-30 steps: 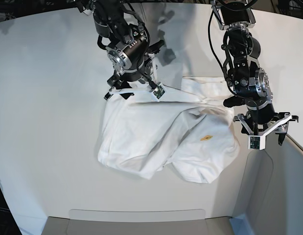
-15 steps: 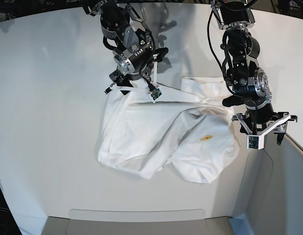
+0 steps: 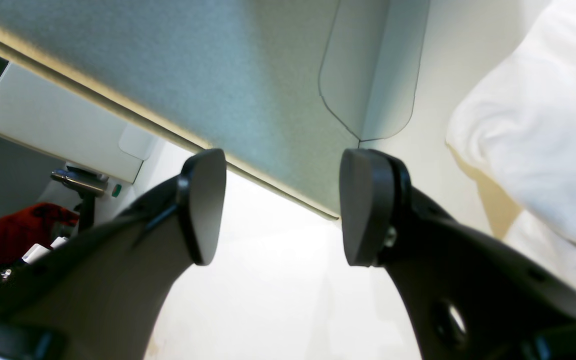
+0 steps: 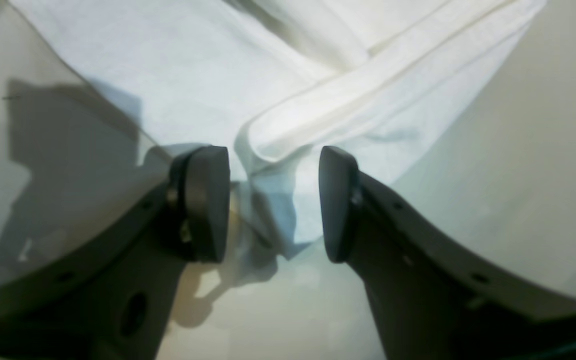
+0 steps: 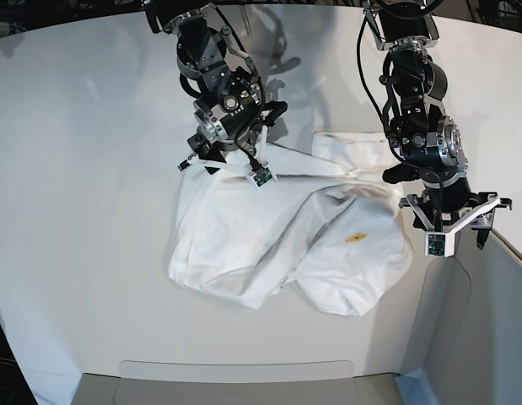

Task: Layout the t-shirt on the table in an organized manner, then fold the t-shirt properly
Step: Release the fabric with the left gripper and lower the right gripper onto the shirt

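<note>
The white t-shirt lies crumpled in the middle of the white table, with a small orange mark facing up. My right gripper is above the shirt's far left corner. In the right wrist view it is open, its fingers above a folded hem of the shirt. My left gripper hovers just right of the shirt. In the left wrist view it is open and empty, with the shirt off to its right.
Grey bin-like panels stand along the table's near edge and right side; the right one fills much of the upper part of the left wrist view. A red object lies beyond it, off the table.
My right gripper has turned and come down toward the shirt's far left corner. The left arm and the shirt have hardly moved.
</note>
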Tool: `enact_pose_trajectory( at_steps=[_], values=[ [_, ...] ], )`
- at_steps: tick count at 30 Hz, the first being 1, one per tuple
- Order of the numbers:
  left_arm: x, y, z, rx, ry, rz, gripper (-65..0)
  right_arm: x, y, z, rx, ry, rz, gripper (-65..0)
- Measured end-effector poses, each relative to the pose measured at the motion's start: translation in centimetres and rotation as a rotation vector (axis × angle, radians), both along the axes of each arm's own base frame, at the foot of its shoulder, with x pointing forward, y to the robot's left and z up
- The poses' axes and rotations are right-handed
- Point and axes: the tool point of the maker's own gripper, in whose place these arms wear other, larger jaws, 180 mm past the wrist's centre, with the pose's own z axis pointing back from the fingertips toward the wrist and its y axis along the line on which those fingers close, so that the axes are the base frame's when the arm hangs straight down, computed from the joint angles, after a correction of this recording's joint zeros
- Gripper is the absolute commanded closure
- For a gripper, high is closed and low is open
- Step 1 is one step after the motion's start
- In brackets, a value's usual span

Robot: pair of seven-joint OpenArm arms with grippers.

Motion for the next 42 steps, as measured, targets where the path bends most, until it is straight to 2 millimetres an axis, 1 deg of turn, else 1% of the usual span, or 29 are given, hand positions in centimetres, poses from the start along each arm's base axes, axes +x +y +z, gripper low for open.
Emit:
enact_pose_trajectory(
  at_steps=[7, 11, 13, 16, 17, 22, 23, 25, 27, 29, 30, 32, 39, 41, 42],
  values=[
    [-0.1, 0.0, -0.1, 0.0, 0.002, 0.0, -34.8, 0.0, 0.0, 0.0, 0.009, -0.003, -0.025, -28.8],
    [-0.1, 0.0, -0.1, 0.0, 0.002, 0.0, -34.8, 0.7, 0.1, 0.4, 0.047, -0.051, -0.071, -28.7],
    [0.0, 0.0, -0.1, 0.0, 0.002, 0.0, -34.8, 0.8, 0.1, 0.0, 0.038, -0.04, -0.068, -28.7],
    [-0.1, 0.0, -0.1, 0.0, 0.002, 0.0, -34.8, 0.5, -0.1, -1.3, 0.012, -0.003, -0.064, -28.7],
    [0.0, 0.0, -0.1, 0.0, 0.002, 0.0, -34.8, 0.6, 0.0, -1.3, 0.016, -0.008, -0.068, -28.7],
    [-0.1, 0.0, -0.1, 0.0, 0.002, 0.001, -34.8, 1.6, -1.3, -1.2, 0.05, -0.003, -0.132, -28.4],
    [-0.1, 0.0, -0.1, 0.0, 0.002, 0.002, -34.8, 1.9, -1.6, -1.1, 0.056, -0.005, -0.145, -27.3],
    [-0.1, 0.0, -0.1, 0.0, 0.002, 0.001, -34.8, 2.0, -2.3, -1.2, 0.059, -0.001, -0.163, -22.0],
    [-0.1, 0.1, -0.1, 0.001, 0.002, 0.003, -34.8, 1.9, -2.4, -1.3, 0.055, 0.002, -0.166, -14.0],
    [-0.1, 0.1, -0.1, 0.0, 0.002, 0.002, -34.8, 1.9, -2.4, -1.4, 0.058, 0.003, -0.167, -3.8],
    [-0.1, 0.1, -0.1, 0.0, 0.003, 0.002, -34.8, 1.8, -2.4, -1.4, 0.057, 0.004, -0.167, 0.0],
    [-0.1, 0.1, -0.1, 0.0, 0.002, 0.003, -34.8, 1.8, -2.4, -0.6, 0.067, -0.012, -0.172, 0.0],
    [-0.1, 0.0, -0.1, 0.0, 0.004, 0.0, -34.8, 1.8, -2.4, 4.6, 0.161, -0.161, -0.194, 0.0],
    [-0.3, 0.0, -0.5, -0.001, 0.014, -0.001, -34.8, 2.0, -3.1, 6.3, 0.191, -0.211, -0.219, 0.0],
    [-0.5, 0.0, -0.8, 0.0, 0.024, -0.001, -34.8, 2.2, -3.8, 7.0, 0.202, -0.233, -0.245, 0.0]
  ],
)
